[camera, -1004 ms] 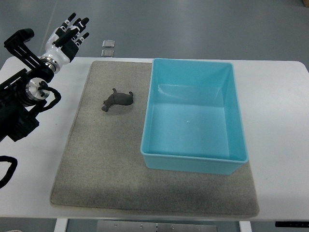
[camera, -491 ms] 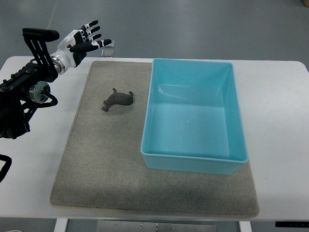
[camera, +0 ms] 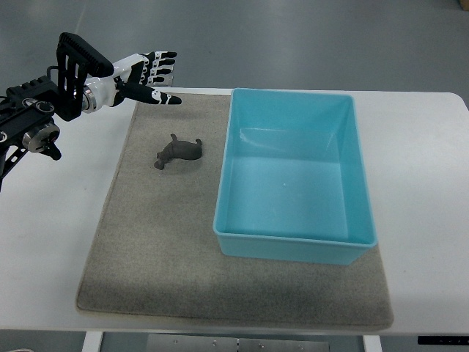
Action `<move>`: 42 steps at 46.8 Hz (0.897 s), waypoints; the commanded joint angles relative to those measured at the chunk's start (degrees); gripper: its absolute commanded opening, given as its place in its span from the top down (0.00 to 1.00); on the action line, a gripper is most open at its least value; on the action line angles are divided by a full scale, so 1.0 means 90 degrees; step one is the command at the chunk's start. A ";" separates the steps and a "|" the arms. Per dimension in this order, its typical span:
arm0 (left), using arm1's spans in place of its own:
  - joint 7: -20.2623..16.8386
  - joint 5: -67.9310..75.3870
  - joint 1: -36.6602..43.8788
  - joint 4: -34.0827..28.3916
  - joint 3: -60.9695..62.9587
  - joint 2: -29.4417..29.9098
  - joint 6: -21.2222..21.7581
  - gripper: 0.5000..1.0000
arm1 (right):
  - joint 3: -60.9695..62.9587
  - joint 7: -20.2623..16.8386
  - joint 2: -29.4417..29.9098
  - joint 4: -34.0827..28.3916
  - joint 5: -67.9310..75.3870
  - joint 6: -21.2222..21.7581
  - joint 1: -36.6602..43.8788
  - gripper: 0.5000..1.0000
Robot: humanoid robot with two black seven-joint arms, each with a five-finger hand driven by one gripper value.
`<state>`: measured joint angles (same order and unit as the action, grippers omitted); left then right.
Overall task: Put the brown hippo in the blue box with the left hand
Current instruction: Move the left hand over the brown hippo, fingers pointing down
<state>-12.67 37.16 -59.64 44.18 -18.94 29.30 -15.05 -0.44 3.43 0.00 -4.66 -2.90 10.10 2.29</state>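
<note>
Setting: you look steeply down on a white table point(camera: 425, 176) with a grey felt mat point(camera: 154, 249) spread across most of it.

Left hand: your left hand point(camera: 146, 75) reaches in from the far left on a black arm point(camera: 44, 117). It hovers over the far left corner of the mat, palm turned sideways.

Fingers: the black-and-white fingers point(camera: 163, 57) are stretched out and slightly apart, pointing right toward the box. They hold nothing.

Brown hippo: the brown hippo point(camera: 178, 151) lies on the mat, left of the box and nearer to you than the hand. It is apart from both the hand and the box, and nothing touches it.

Blue box: the blue box point(camera: 352, 183) sits on the right half of the mat, open side up. Its left wall is just right of the hippo.

Right hand: it does not show in this view.

Beyond the table: a small pale square object, mostly hidden by the fingers, rests on the grey floor point(camera: 308, 37) at the far edge; you cannot tell what it is.
</note>
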 commanded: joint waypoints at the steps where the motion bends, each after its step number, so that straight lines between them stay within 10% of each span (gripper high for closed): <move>1: 0.0011 0.0353 -0.0200 0.0247 0.0308 0.0240 -0.0027 0.01 | 0.0000 0.0000 0.0000 0.0000 0.0000 0.0000 0.0000 0.13; 42: 0.0108 0.4328 -0.0786 0.1195 0.0357 0.0612 -0.1032 0.01 | 0.0000 0.0000 0.0000 0.0000 0.0000 0.0000 0.0000 0.13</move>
<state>-12.22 76.08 -66.88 54.88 -15.84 35.74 -23.70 -0.44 3.43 0.00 -4.66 -2.90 10.11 2.29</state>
